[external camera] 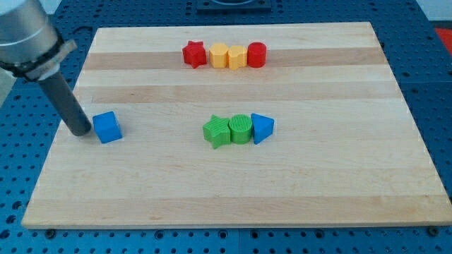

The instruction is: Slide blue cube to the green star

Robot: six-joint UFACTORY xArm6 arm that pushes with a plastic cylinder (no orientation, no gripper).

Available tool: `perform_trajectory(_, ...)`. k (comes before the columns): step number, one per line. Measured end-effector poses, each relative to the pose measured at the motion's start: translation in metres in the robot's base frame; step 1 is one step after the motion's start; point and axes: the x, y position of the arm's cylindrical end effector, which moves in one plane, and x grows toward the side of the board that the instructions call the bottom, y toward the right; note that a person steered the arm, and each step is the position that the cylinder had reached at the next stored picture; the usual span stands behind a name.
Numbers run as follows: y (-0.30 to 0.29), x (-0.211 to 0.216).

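Observation:
The blue cube (107, 127) sits on the wooden board at the view's left. My tip (79, 131) rests on the board just left of the blue cube, almost touching its left side. The green star (217, 131) lies near the board's middle, well to the right of the cube. The rod rises from the tip toward the view's top left.
A green cylinder (240, 128) touches the green star's right side, and a blue triangular block (262, 128) touches the cylinder. Near the view's top stand a red star (193, 53), two yellow blocks (227, 56) and a red cylinder (256, 54) in a row. The wooden board (318, 176) ends close left of my tip.

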Motion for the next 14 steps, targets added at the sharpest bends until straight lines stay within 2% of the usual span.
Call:
perform_trajectory(2, 0.053, 0.016)
perform_trajectory(3, 0.049, 0.008)
perform_trajectory(4, 0.032, -0.019)
perform_trajectory(5, 0.047, -0.035)
perform_trajectory(7, 0.096, -0.035)
perform_trajectory(9, 0.064, -0.036)
perform_trajectory(10, 0.069, -0.036)
perform_trajectory(13, 0.135, -0.036)
perform_trajectory(14, 0.122, -0.037)
